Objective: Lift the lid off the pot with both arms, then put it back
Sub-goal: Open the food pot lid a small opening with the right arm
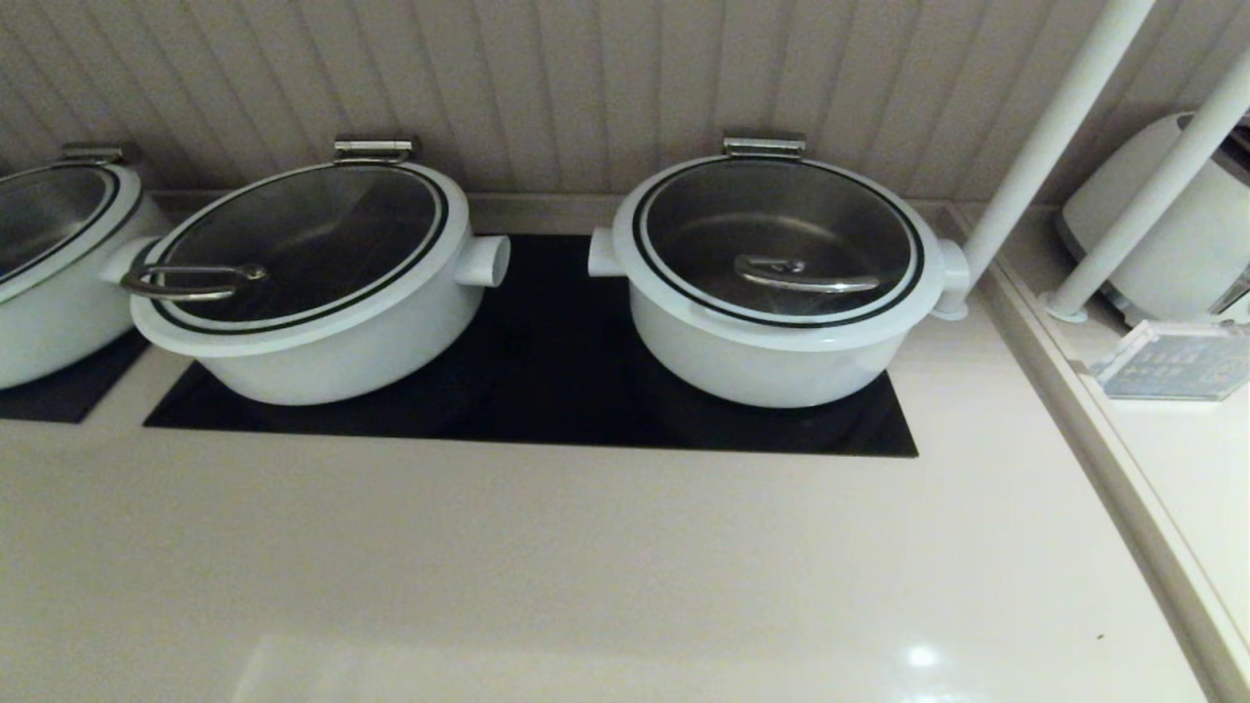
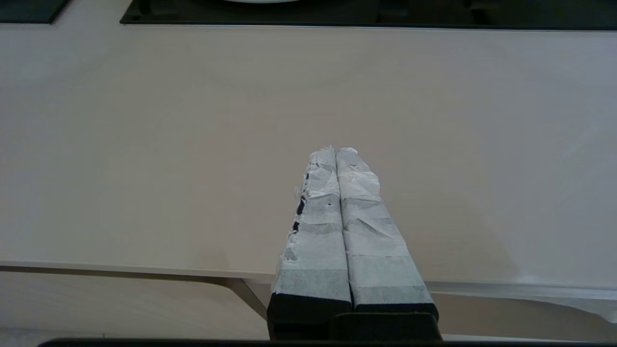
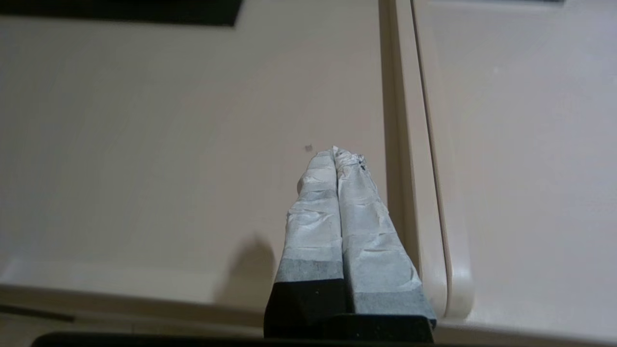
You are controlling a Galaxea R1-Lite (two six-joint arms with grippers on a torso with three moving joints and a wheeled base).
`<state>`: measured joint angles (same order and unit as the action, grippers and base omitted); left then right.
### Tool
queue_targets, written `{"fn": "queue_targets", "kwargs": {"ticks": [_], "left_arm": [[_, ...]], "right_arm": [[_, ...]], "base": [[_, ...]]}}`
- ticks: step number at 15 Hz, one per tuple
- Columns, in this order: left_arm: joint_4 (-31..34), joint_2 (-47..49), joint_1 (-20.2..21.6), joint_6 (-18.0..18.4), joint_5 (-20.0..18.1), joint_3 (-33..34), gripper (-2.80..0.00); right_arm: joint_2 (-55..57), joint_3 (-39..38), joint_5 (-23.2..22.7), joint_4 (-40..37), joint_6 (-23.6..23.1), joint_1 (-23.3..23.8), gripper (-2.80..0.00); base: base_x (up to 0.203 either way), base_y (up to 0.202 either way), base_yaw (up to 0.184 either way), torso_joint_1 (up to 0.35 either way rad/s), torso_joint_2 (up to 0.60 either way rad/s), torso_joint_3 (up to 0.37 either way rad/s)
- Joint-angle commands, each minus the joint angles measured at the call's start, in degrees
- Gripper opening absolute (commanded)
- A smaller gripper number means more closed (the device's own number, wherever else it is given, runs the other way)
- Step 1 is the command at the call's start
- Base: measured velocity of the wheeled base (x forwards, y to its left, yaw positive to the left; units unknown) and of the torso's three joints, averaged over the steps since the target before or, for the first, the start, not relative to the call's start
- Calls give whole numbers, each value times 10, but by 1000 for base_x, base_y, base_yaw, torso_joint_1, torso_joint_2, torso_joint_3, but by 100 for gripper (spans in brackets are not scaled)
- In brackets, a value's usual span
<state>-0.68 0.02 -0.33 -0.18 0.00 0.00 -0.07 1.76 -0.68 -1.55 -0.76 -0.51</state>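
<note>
The pot (image 1: 771, 356) is wide, white and shallow, on the right of the black cooktop (image 1: 547, 391), with a stub handle on each side. Its glass lid (image 1: 776, 239) lies closed on it, with a white rim, a black ring, a steel hinge at the back and a curved steel bar handle (image 1: 806, 278) within the glass. Neither arm shows in the head view. My left gripper (image 2: 336, 150) is shut and empty over the bare counter near its front edge. My right gripper (image 3: 334, 150) is shut and empty over the counter beside a raised ledge.
A similar white pot (image 1: 322, 332) with a loop handle overhanging its lid stands to the left, a third pot (image 1: 49, 264) at the far left. A white post stands at the right, on the near side of the ledge; another white post and a white appliance (image 1: 1172, 225) stand beyond it.
</note>
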Motion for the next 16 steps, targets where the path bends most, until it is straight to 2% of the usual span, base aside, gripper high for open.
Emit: {"fn": "queue_targets", "kwargs": {"ticks": [1, 3, 6, 8, 9, 11, 13, 16], "left_arm": [[0, 1, 0, 0, 0, 0, -280], [0, 1, 0, 0, 0, 0, -280], [0, 1, 0, 0, 0, 0, -280], [0, 1, 0, 0, 0, 0, -280], [0, 1, 0, 0, 0, 0, -280], [0, 1, 0, -1, 0, 0, -280], [0, 1, 1, 0, 0, 0, -280], [0, 1, 0, 0, 0, 0, -280]], "right_arm": [[1, 23, -35, 9, 2, 0, -280], [14, 70, -77, 4, 0, 0, -280], [120, 145, -115, 10, -2, -1, -280], [202, 195, -165, 29, -3, -1, -280], [244, 218, -206, 41, -3, -1, -280], [324, 240, -288, 78, -14, -1, -280], [410, 249, -346, 131, -34, -1, -280], [542, 256, -396, 217, -53, -19, -280]], "base": [[0, 0, 0, 0, 0, 0], [0, 0, 0, 0, 0, 0], [0, 0, 0, 0, 0, 0], [0, 0, 0, 0, 0, 0], [0, 0, 0, 0, 0, 0], [0, 0, 0, 0, 0, 0], [0, 0, 0, 0, 0, 0], [0, 0, 0, 0, 0, 0]]}}
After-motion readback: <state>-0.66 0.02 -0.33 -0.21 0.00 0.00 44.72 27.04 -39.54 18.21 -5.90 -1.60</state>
